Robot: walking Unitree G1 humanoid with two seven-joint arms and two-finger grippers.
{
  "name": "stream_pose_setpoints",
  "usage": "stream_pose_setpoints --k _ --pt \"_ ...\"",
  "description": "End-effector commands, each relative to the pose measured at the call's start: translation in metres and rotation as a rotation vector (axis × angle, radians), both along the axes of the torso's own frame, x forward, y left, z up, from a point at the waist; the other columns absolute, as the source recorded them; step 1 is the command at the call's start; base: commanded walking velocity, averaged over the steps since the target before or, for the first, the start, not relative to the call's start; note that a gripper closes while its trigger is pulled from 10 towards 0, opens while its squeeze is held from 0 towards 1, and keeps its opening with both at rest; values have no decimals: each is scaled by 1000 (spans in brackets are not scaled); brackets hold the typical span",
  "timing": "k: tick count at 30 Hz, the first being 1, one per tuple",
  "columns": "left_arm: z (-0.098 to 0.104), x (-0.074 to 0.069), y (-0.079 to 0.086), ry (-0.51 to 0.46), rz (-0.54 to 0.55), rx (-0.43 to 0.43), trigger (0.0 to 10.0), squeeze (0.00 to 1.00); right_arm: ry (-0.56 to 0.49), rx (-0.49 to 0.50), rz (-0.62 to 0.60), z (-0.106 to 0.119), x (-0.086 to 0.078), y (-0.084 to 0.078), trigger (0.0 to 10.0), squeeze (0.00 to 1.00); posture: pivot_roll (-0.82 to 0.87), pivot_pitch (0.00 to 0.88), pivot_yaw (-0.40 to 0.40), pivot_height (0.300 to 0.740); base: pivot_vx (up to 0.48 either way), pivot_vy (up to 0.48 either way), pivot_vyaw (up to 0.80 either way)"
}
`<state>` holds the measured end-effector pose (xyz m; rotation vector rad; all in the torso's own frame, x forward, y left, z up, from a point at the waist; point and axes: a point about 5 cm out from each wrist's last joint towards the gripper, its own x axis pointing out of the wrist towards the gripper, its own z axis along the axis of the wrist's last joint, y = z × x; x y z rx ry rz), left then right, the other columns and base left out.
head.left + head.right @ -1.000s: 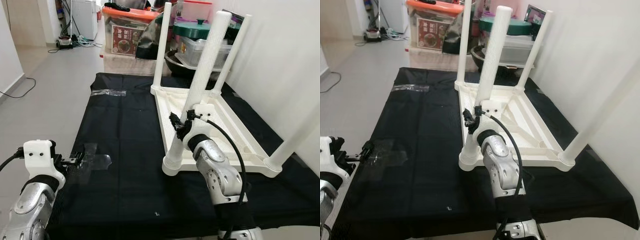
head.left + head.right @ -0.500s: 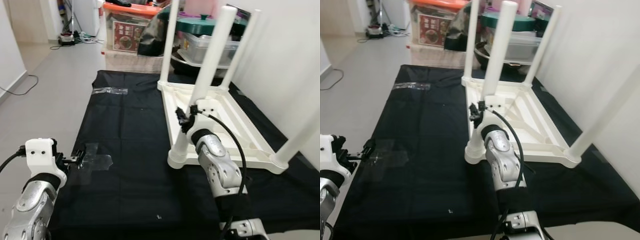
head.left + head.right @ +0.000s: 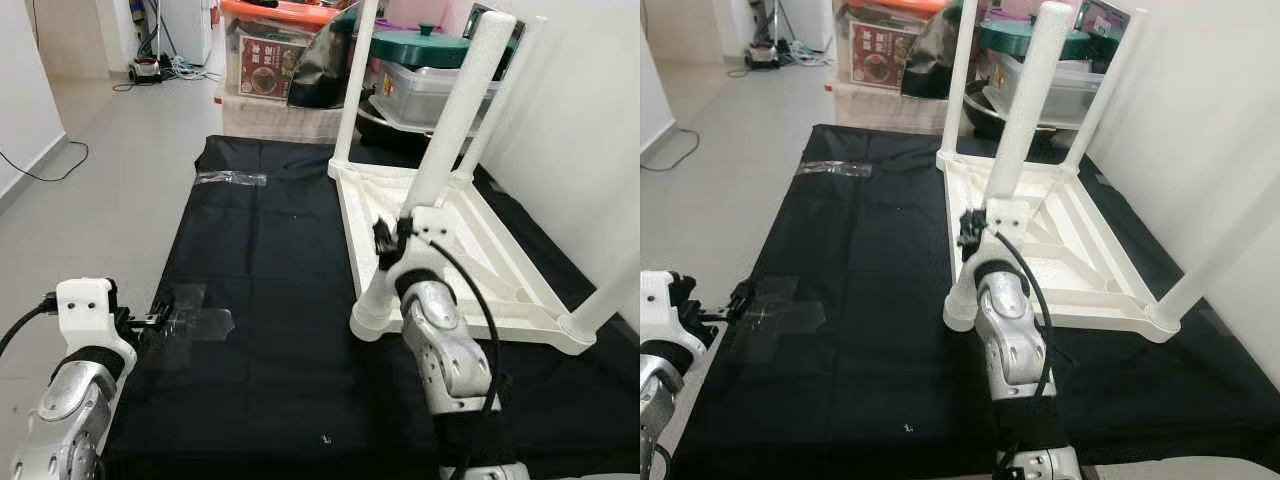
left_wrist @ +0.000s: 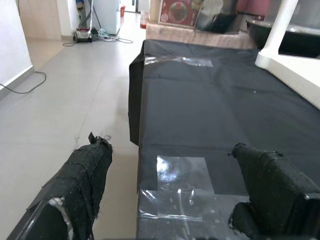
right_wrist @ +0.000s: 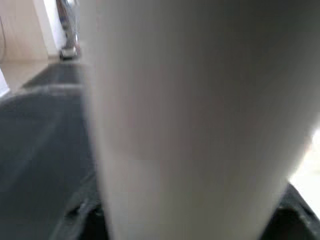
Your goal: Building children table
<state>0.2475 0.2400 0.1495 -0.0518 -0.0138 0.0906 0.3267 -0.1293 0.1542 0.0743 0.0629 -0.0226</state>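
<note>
The white children's table point(image 3: 480, 250) lies upside down on a black cloth point(image 3: 270, 250), its legs pointing up. My right gripper point(image 3: 386, 238) is at the lower part of the near left leg point(image 3: 450, 130), shut on it. In the right wrist view that leg point(image 5: 195, 115) is blurred and very close between the dark fingers. My left gripper point(image 3: 150, 321) hovers low at the cloth's near left edge. Its fingers point(image 4: 85, 175) stand wide open with nothing between them, above a clear tape patch point(image 4: 182, 172).
Storage boxes and pots point(image 3: 280, 60) crowd the far end of the cloth. A white wall point(image 3: 590, 130) runs close along the right of the table. Grey floor point(image 3: 110, 170) lies to the left, with a cable point(image 3: 35, 172). Another tape strip point(image 3: 232, 178) is at the cloth's far left.
The whole picture has shifted, so the camera has moved. My right gripper stays on the near left leg. The left gripper keeps its place, still open.
</note>
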Motion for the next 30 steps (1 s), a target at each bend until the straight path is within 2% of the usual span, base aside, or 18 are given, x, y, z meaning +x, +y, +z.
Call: stream_pose_setpoints --k 1,2,6,9,16,18,19,20,22,26,28,30 --pt "-2 1 -3 1 -7 0 10000 0 12 19 -71 -3 0 -20 10000 1000 86 0 -84 740 0 0 0" --pt "-2 1 -3 1 -7 0 10000 0 12 19 -71 -3 0 -20 10000 1000 86 0 -84 740 0 0 0" --pt "-2 3 -1 2 -8 5 10000 0 -110 39 -37 28 4 -17 10000 1000 72 0 -77 740 0 0 0" --pt "-1 4 0 -1 -11 8 10000 0 -163 55 -16 44 4 -18 10000 1000 66 0 -74 740 0 0 0" --pt "-2 7 1 -2 -18 12 10000 0 -217 58 56 64 6 -19 10000 1000 49 0 -66 740 0 0 0" --pt "-2 7 0 -3 -23 12 10000 0 -221 50 96 69 7 -21 10000 969 47 0 -66 740 0 0 0" --pt "-2 8 -1 -4 -29 14 10000 0 -226 34 149 75 10 -23 10000 0 44 0 -64 740 0 0 0" --pt "-2 8 -1 -4 -29 14 10000 0 -226 34 149 75 10 -23 10000 0 44 0 -64 740 0 0 0" --pt "-2 10 -3 -6 -39 15 10000 0 -228 25 262 83 16 -26 10000 0 40 0 -62 740 0 0 0" --pt "-2 11 -5 -8 -44 15 10000 0 -217 22 348 86 21 -30 10000 0 40 0 -62 740 0 0 0" --pt "-2 12 -6 -10 -51 16 10000 0 -179 -37 489 81 34 -41 10000 0 41 0 -61 740 0 0 0" --pt "-2 12 -6 -10 -51 16 10000 0 -179 -37 489 81 34 -41 10000 0 41 0 -61 740 0 0 0"
